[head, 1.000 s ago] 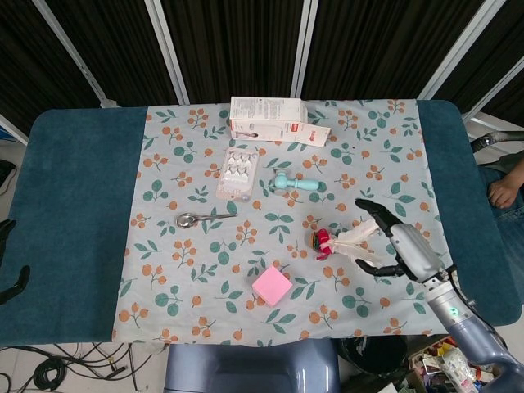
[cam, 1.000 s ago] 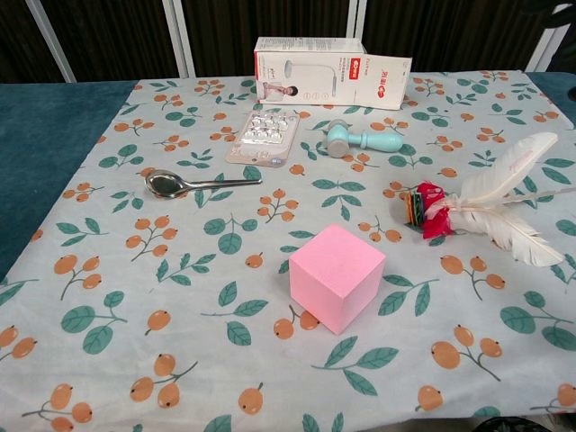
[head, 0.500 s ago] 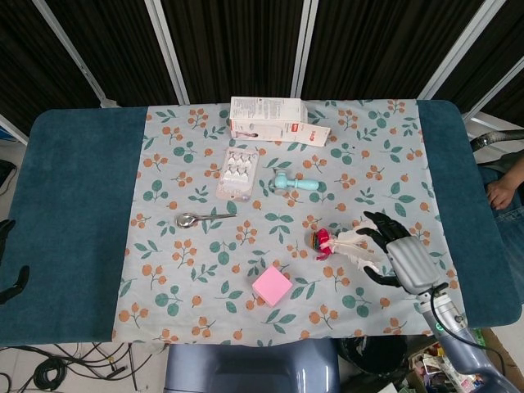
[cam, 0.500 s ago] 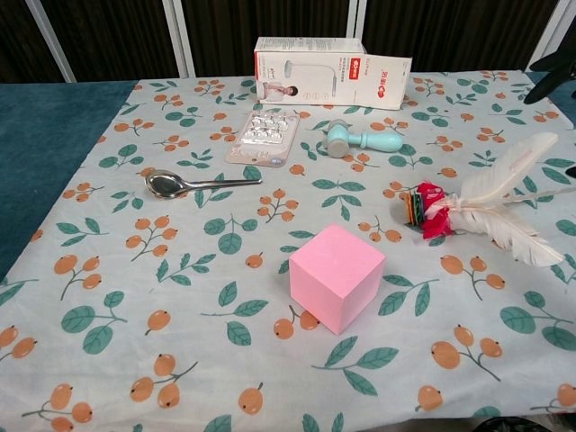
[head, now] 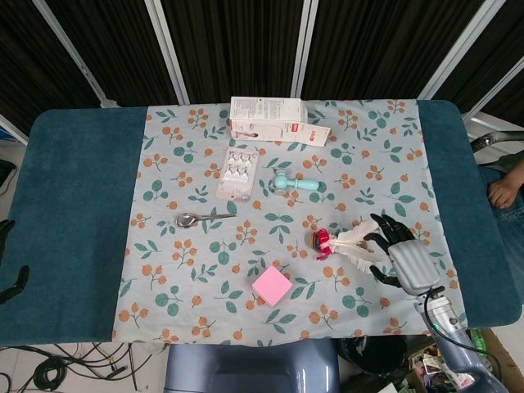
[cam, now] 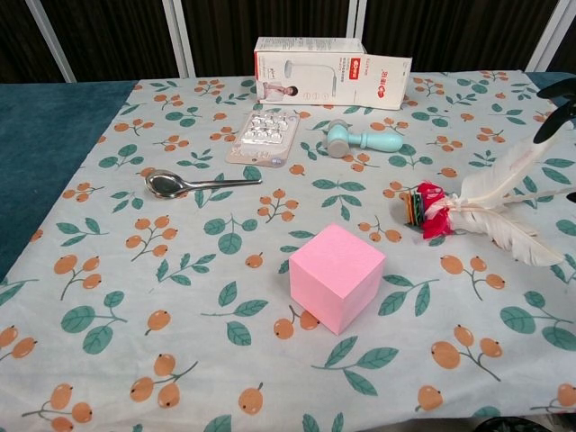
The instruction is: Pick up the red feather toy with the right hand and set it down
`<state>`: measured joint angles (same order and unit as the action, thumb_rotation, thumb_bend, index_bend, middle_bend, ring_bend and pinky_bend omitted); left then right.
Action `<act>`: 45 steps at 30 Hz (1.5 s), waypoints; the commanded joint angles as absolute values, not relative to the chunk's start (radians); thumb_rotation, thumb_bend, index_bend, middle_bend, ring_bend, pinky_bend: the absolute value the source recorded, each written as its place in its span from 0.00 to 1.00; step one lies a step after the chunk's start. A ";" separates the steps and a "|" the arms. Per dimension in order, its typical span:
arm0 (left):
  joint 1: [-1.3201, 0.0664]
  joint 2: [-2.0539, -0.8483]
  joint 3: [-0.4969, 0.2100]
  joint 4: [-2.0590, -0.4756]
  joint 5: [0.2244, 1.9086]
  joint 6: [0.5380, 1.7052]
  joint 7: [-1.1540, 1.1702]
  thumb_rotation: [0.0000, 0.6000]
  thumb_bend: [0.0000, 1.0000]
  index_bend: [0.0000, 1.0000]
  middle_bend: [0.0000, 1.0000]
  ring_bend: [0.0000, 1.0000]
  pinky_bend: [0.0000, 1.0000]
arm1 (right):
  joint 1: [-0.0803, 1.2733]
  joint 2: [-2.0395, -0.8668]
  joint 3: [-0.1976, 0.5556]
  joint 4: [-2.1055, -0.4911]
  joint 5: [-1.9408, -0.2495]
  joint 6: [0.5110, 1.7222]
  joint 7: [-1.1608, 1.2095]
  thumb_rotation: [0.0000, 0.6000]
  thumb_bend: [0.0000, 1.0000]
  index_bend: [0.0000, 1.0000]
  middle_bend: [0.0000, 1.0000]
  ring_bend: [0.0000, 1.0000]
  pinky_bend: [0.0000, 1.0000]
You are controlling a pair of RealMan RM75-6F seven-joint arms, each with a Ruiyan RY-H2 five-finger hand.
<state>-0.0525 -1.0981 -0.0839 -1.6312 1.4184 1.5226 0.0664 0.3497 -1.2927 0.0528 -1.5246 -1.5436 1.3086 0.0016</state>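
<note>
The only print in view sits on the white box [cam: 332,60] lying on the bench well beyond the fingers [head: 383,233] of the right hand, at the far edge of the flowered cloth; its end panel carries a small red logo patch [cam: 362,65] and, beside it, a larger red brand mark [cam: 385,91], but the characters are too small and blurred to read in either view. No number or other sign can be made out.

On the table were one feather toy [head: 342,242], one pink cube [head: 272,286], one spoon [head: 202,219], one carton [head: 278,120], one blister pack [head: 237,173] and one teal roller [head: 293,183].
</note>
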 commanded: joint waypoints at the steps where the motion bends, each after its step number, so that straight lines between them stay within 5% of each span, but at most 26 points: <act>1: -0.053 -1.098 -0.084 -1.632 1.418 1.522 0.067 1.00 0.39 0.06 0.08 0.00 0.00 | 0.344 -1.300 0.046 -1.516 -1.545 1.309 0.012 1.00 0.19 0.32 0.04 0.05 0.14; 45: -0.053 -1.099 -0.086 -1.629 1.413 1.519 0.071 1.00 0.39 0.06 0.08 0.00 0.00 | 0.347 -1.440 0.072 -1.316 -1.534 1.319 0.085 1.00 0.31 0.54 0.07 0.06 0.14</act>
<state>-0.0533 -1.0992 -0.0857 -1.6291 1.4127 1.5195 0.0714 0.3468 -1.4394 0.0716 -1.3169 -1.5339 1.3196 0.0852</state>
